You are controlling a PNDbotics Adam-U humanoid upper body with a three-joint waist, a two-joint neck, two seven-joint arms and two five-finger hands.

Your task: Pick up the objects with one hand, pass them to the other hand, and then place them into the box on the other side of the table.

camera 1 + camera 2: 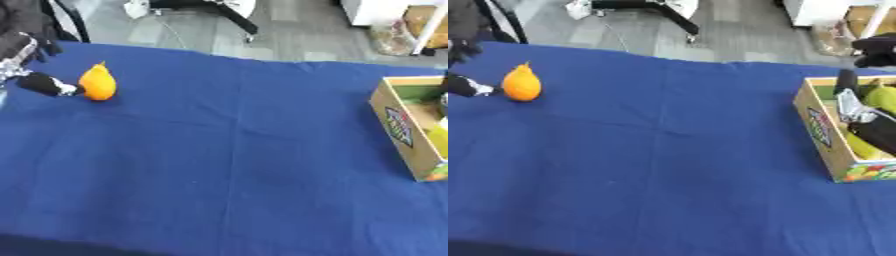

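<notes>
Held above box (822,131), right hand (866,120) partly hidden.

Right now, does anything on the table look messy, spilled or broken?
Nothing stands out. The orange fruit sits whole on the blue cloth by the left hand. The box stands upright at the right edge with the right hand above its yellow and green things. No spills show.

Even, soft daylight with no glare. Both views are blurred, most at the box (826,131) by the right hand (859,112). The fruit (98,83) beside the left hand (39,83) casts only a faint shadow.
</notes>
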